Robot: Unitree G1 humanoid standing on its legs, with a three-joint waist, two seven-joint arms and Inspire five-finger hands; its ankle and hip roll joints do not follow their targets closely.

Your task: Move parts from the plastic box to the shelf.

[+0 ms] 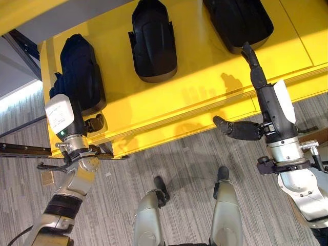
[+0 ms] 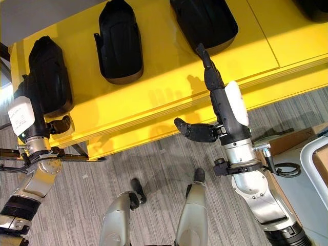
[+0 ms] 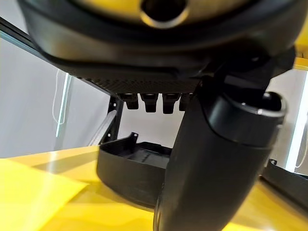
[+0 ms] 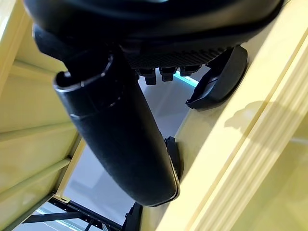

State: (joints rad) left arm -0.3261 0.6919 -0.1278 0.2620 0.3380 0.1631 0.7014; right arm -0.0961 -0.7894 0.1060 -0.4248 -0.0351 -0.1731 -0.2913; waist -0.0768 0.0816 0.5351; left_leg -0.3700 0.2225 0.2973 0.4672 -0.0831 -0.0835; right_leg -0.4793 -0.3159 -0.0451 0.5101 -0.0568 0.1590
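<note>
We find four black moulded parts lying on the yellow shelf (image 1: 205, 72): the left part (image 1: 79, 72), the middle part (image 1: 152, 41), the right part (image 1: 238, 20) and one more beyond it, well apart from one another. The left hand (image 1: 77, 110) is at the left part's near end, by the shelf's front edge; its fingers do not grip the part. In our judgement, a careless pull-back could drag this part off the edge. The right hand (image 2: 215, 92) holds nothing, fingers straight toward the right part, thumb spread wide below the shelf edge; a forward reach could nudge that part.
</note>
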